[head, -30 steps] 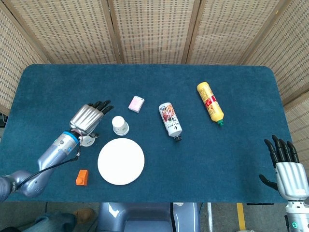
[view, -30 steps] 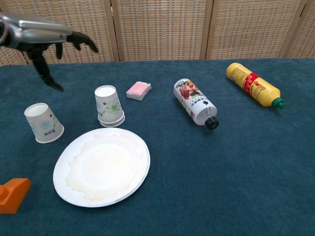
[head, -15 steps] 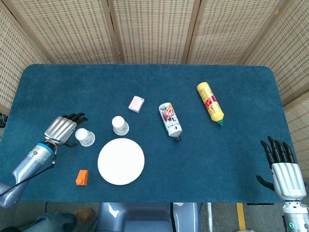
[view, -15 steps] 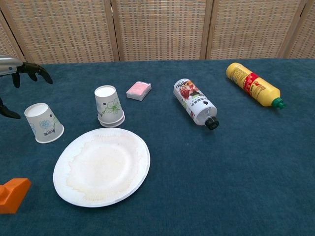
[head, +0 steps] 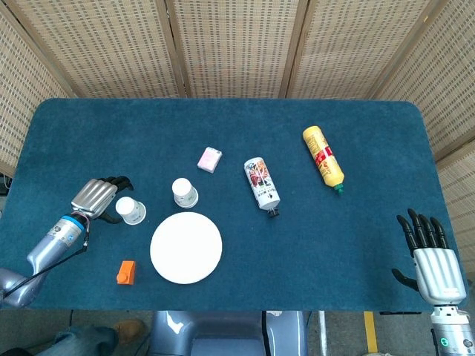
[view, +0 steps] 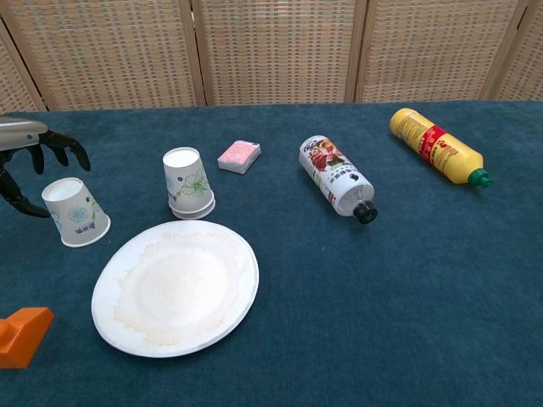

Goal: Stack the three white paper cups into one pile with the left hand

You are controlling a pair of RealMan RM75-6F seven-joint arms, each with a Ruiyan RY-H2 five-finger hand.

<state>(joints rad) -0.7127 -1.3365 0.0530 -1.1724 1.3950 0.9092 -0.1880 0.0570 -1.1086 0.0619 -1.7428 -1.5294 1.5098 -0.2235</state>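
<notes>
Far left of the head view, the left hand (head: 95,197) sits low over the blue table (head: 223,133) with its dark fingers (view: 59,146) curled loosely around the top of the single paper cup (view: 76,213), which stands upside down. From the chest view the fingers arch over and beside it but I can't really tell if they're touching, so it looks like nothing is grasped. Below that, near the lower left corner, there's a small orange block (head: 126,272). Just right of the single cup is a white paper plate (head: 186,247), and right above the plate is the cup stack (view: 188,183), also upside down, with what looks like two cups nested, going by the doubled rim at the bottom. Up and a bit right of that lies a small pink packet (head: 210,159). Around the middle of the frame a printed bottle (head: 261,183) with a black cap lies on its side, and further right a yellow bottle (head: 323,159) with a green cap lies down too. Way off in the lower right corner, the right hand (head: 433,257) is over the table corner, fingers spread and holding nothing.
</notes>
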